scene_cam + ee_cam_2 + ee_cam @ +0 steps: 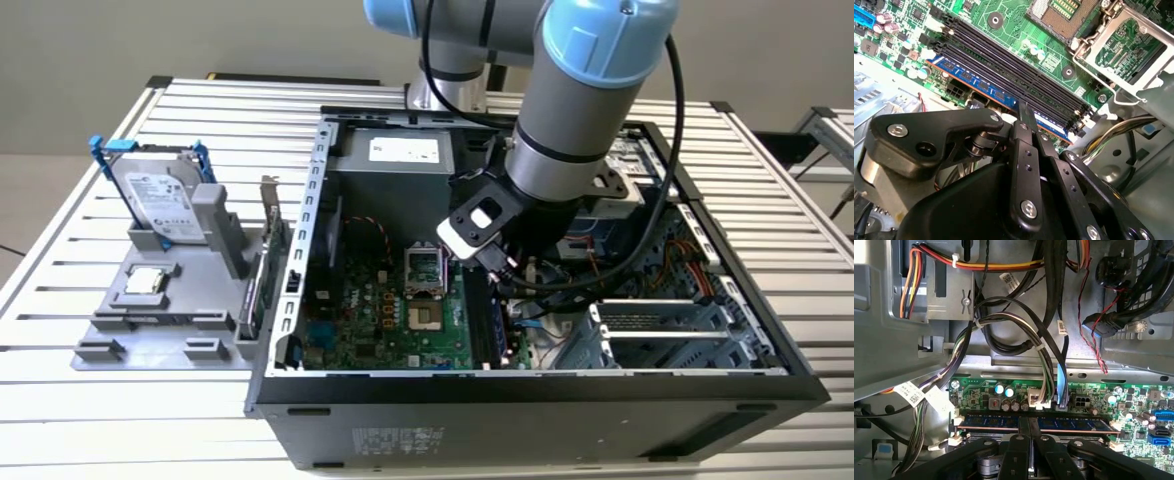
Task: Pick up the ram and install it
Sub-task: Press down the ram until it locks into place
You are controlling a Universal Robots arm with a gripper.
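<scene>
The arm (574, 130) is reached down into the open computer case (534, 385), which lies on a slatted metal surface (80, 380). Its tool (1026, 111) is lowered over the green motherboard (387, 320), beside the memory slots.

In both wrist views the ram (985, 85) is seen as a long blue stick seated on edge in the outermost slot, the one nearest the board's edge and the bundle of cables (1019, 335). It runs parallel to the empty black slots (1019, 65) next to it. White latches (955, 419) are seen at the ends of the slots. The tool's dark fingers (1023, 150) are drawn close together over the middle of the stick, with their tips resting on the thin top edge of the ram; the tool is shut and empty.

The open processor socket (1064, 12) with its raised metal frame lies beyond the slots in the second wrist view.

On the exterior view's left, outside the case, a grey holder (167, 300) stands on the surface. A hard drive (158, 200) is held upright in it, a small square chip (144, 282) lies flat on it, and an expansion card (271, 255) stands on edge along its side nearest the case.
</scene>
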